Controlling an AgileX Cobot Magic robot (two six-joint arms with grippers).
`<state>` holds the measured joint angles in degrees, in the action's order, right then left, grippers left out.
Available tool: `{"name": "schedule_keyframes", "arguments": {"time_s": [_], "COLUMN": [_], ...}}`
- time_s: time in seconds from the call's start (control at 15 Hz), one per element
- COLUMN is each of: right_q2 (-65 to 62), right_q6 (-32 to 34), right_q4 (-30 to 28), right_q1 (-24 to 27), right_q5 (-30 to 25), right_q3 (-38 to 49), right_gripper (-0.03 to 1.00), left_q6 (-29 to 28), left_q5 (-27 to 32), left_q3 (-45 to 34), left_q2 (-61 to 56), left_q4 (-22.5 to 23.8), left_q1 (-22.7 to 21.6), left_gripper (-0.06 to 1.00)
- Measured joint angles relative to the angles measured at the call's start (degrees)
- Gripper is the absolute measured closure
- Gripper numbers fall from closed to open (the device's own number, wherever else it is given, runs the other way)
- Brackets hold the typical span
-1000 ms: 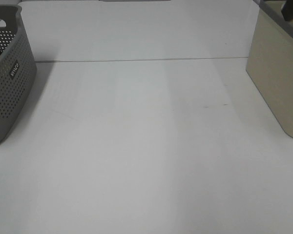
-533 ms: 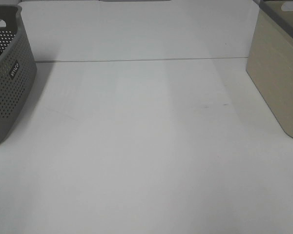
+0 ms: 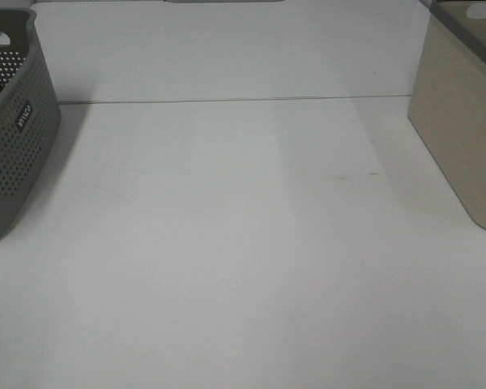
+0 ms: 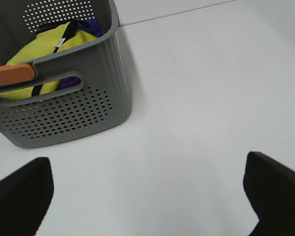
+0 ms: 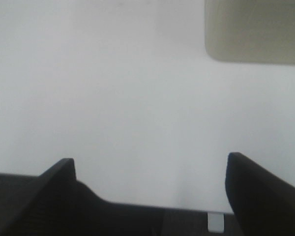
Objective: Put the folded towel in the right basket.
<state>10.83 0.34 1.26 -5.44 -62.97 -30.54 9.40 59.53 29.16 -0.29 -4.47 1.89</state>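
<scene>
On the white table (image 3: 243,243), the beige right basket (image 3: 462,138) sits at the right edge; grey perforated left basket (image 3: 12,138) sits at the left edge, well apart. Folded towel: not visible in any view, location cannot be told. My left gripper (image 4: 147,196): fingers spread wide, empty, over bare table near the grey basket, which contains yellow cloth (image 4: 44,49) w/ blue-purple item beside it. My right gripper (image 5: 150,191): fingers spread wide, empty, over bare table, w/ a corner of the beige basket in its wrist view.
</scene>
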Motion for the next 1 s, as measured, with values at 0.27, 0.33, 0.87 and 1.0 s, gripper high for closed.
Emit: {"name": "schedule_keyframes", "arguments": {"time_s": [0.27, 0.33, 0.87, 1.0], "right_q2": [-8.71, -9.85, -10.31, -10.37], "right_q6": [-0.34, -0.34, -0.34, -0.34], "right_q4": [0.11, 0.11, 0.17, 0.17], "right_q1": [0.00, 0.00, 2.52, 3.90], "right_q5": [1.83, 2.06, 2.12, 2.12], "right_q3": [1.66, 1.66, 1.66, 1.66], "right_gripper": [0.20, 0.20, 0.20, 0.20], "left_q6": [0.00, 0.00, 0.00, 0.00], "left_q5": [0.00, 0.00, 0.00, 0.00], "left_q3": [0.00, 0.00, 0.00, 0.00], "left_q2": [0.00, 0.00, 0.00, 0.00], "left_q4": [0.00, 0.00, 0.00, 0.00], "left_q1": [0.00, 0.00, 0.00, 0.00], "left_gripper": [-0.04, -0.04, -0.04, -0.04]}}
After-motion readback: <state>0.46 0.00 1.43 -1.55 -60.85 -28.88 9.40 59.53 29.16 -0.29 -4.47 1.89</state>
